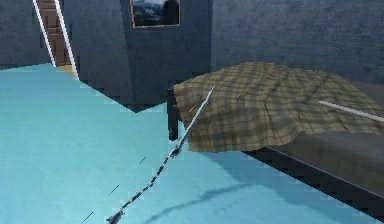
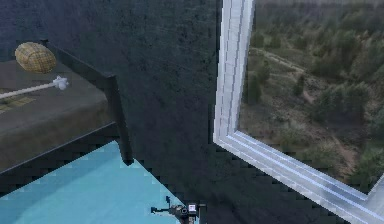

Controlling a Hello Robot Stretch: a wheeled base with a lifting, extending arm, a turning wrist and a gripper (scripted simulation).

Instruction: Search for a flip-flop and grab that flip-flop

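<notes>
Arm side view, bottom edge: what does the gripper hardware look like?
The dark two-finger gripper has a compact blackish body with thin, dark, rod-like fingers. Just right of it sits a small white square marker with black marks. It is too small to make out any cables.

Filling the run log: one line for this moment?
phase: search | ahead: bed with plaid blanket | side: window, tan oval ball on bed | jaws: low by dark wall, holding nothing
</notes>
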